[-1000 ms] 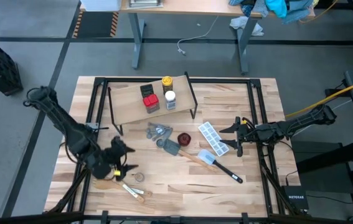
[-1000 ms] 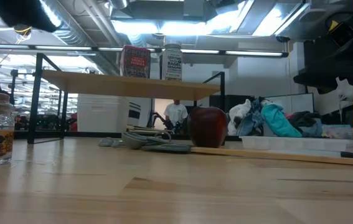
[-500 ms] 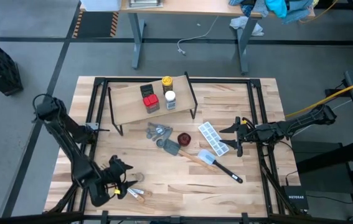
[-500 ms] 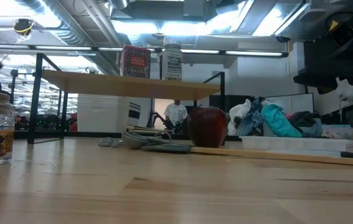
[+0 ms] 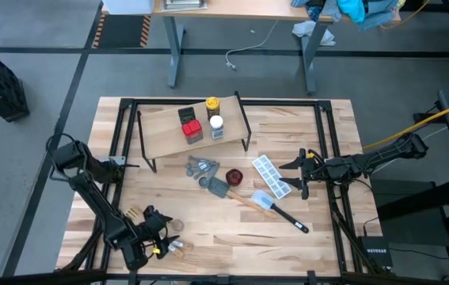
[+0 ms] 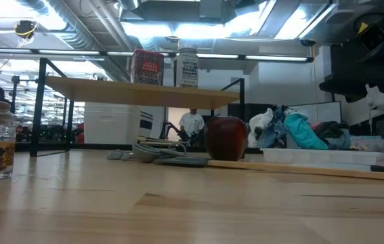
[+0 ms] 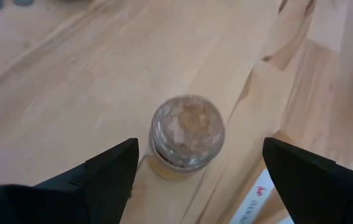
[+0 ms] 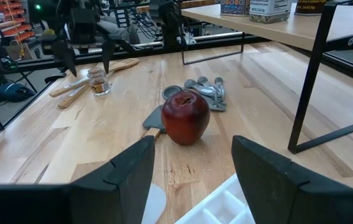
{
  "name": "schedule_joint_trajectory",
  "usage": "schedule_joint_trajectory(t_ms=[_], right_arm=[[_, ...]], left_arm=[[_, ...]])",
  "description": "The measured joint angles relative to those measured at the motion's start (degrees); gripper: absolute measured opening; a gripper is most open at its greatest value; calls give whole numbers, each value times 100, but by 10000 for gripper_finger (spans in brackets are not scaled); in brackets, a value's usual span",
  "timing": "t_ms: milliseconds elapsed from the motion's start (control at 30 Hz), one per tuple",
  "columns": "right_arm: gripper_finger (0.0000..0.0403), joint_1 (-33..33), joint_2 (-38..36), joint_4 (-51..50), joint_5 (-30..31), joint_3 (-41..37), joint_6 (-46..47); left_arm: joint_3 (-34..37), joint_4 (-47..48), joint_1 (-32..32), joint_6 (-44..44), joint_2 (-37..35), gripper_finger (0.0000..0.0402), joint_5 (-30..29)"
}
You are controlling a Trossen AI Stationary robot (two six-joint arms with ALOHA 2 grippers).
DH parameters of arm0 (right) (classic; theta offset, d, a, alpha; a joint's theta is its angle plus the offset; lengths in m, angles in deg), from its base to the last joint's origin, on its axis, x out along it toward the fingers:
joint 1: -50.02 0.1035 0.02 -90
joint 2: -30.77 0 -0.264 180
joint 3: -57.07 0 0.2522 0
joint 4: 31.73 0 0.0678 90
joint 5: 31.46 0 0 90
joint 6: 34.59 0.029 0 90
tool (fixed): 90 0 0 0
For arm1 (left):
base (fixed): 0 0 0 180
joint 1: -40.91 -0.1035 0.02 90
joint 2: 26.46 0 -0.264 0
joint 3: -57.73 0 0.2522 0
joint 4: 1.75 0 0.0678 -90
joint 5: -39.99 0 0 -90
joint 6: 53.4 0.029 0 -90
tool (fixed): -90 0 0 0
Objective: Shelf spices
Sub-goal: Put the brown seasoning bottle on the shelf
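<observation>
Saffron jar [image 7: 186, 134] between left pincer [image 7: 199, 169] fingers (untouched).

Red tin [image 5: 185, 115], yellow-capped jar [image 5: 212, 104], dark-red apple [image 5: 234, 176]

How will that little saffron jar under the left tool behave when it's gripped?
The saffron jar looks like clear glass, so probably rigid but slippery and breakable. It stands upright, small and narrow, so an off-centre touch might tip it; being round, it could then roll. The left tool straddles it with jaws open, which should help centring.
</observation>
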Motion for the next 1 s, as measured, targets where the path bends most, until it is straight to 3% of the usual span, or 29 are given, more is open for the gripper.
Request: schedule_joint_trajectory(t_ms=[433, 767, 867, 1000], right_arm=[[221, -2, 0, 0, -1, 0, 0], [221, -2, 0, 0, 1, 0, 0], [221, 0, 0, 0, 1, 0, 0], [221, -1, 0, 0, 0, 0, 0]], left_arm=[[2, -663, -278, 327, 783, 335, 11], [0, -651, -521, 616, 851, 334, -148], [0, -644, -550, 669, 851, 316, -211], [2, -649, -621, 642, 851, 259, -246]])
